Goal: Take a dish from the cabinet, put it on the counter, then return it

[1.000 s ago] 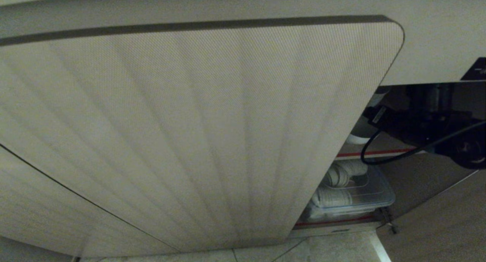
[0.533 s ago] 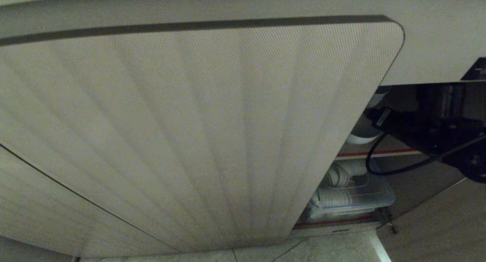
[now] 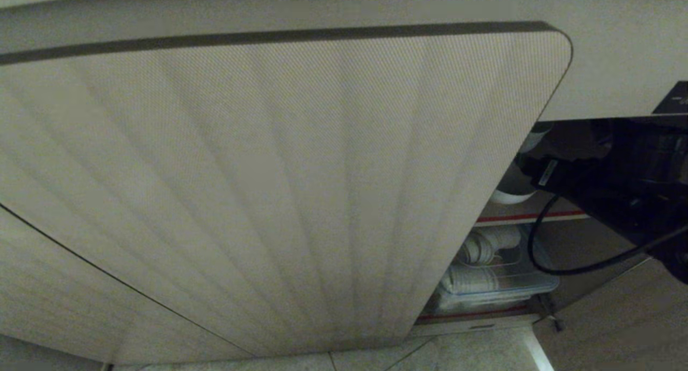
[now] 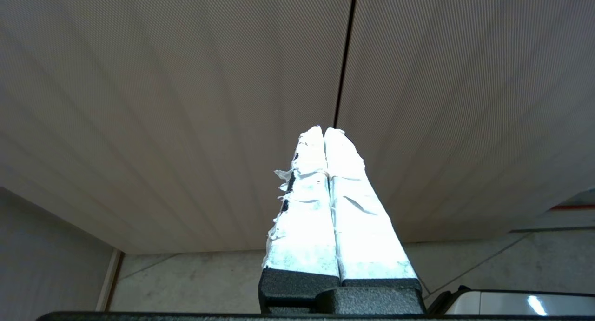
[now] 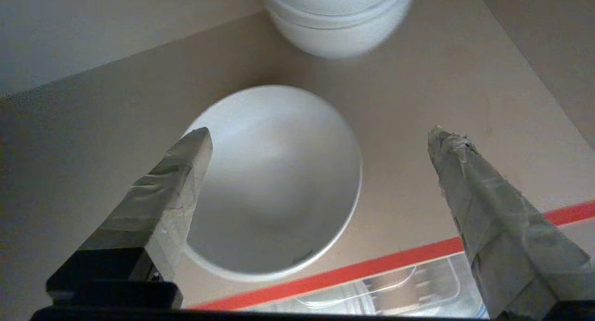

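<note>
From the head, a fluted cabinet door [image 3: 269,188] fills most of the view; the right arm [image 3: 618,183] reaches into the opening beside it. The left wrist view shows the left end effector [image 4: 324,131] pressed closed before shut doors. The right wrist view best shows the dish [image 5: 274,181], on the shelf [image 5: 441,107] between the right end effector's [image 5: 320,137] wide-spread fingers, with stacked bowls [image 5: 339,18] behind.

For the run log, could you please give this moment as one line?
right gripper: open, above dish, not gripping | dish: on cabinet shelf | left gripper: shut, idle
</note>
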`<state>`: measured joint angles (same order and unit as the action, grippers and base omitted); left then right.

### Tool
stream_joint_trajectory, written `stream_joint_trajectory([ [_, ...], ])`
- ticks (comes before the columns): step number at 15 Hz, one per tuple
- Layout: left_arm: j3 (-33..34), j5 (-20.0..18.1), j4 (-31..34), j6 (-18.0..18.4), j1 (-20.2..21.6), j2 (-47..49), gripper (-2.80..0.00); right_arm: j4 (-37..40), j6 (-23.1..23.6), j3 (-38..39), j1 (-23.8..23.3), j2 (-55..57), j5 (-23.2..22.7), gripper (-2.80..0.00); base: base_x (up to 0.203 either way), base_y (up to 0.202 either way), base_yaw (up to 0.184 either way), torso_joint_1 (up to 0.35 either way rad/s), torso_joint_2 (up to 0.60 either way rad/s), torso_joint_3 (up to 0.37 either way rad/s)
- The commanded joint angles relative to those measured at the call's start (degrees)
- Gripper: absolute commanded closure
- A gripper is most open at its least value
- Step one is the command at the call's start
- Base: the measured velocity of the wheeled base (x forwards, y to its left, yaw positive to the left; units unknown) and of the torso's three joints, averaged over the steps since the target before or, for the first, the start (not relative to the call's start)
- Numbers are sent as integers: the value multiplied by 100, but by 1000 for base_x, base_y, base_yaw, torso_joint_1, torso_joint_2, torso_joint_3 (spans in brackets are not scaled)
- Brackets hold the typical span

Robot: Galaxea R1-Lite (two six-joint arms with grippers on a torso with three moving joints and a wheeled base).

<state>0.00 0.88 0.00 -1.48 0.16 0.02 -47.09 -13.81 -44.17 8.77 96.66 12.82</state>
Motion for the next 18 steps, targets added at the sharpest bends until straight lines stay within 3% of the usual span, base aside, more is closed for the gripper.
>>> stream_joint_trajectory([
  [1, 0, 0, 0, -2, 2, -2, 0, -361, 229, 272, -6, -110, -174, -280, 0, 0, 0, 0, 0, 0],
  [12, 0, 0, 0, -2, 2, -2, 0, -705, 672, 634, 2, -324, -394, -280, 0, 0, 0, 0, 0, 0],
  [13, 0, 0, 0, -2, 2, -2, 0, -712, 677, 673, 2, -346, -394, -263, 0, 0, 0, 0, 0, 0],
  [14, 0, 0, 0, -2, 2, -2, 0, -740, 672, 681, 2, -376, -394, 0, 0, 0, 0, 0, 0, 0],
  [18, 0, 0, 0, -2, 2, -2, 0, -767, 678, 702, 2, -429, -394, 0, 0, 0, 0, 0, 0, 0],
])
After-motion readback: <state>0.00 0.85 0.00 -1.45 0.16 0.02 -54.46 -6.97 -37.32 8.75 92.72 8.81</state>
